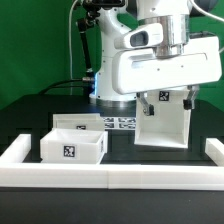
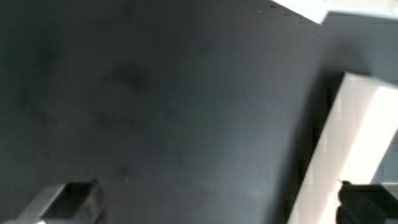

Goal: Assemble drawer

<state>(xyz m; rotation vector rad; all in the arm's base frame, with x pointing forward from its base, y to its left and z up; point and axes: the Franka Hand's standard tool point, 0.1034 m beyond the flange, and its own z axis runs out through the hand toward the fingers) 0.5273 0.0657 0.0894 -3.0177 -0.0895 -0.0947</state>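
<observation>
The white box shell (image 1: 163,124) stands upright on the black table right of centre, its open side toward the camera. Two small open-top trays sit at the exterior view's left: one in front (image 1: 73,148) showing a square tag, one just behind it (image 1: 82,124). My gripper (image 1: 167,103) hangs directly over the shell's top with its fingers spread wide. In the wrist view the gripper (image 2: 214,205) is open; one white wall edge of the shell (image 2: 352,140) runs close beside one dark fingertip (image 2: 366,196). Nothing is held.
The marker board (image 1: 120,122) lies flat behind, between the trays and the shell. A low white rail (image 1: 110,174) edges the table's front and both sides. The arm's white body fills the upper right of the exterior view.
</observation>
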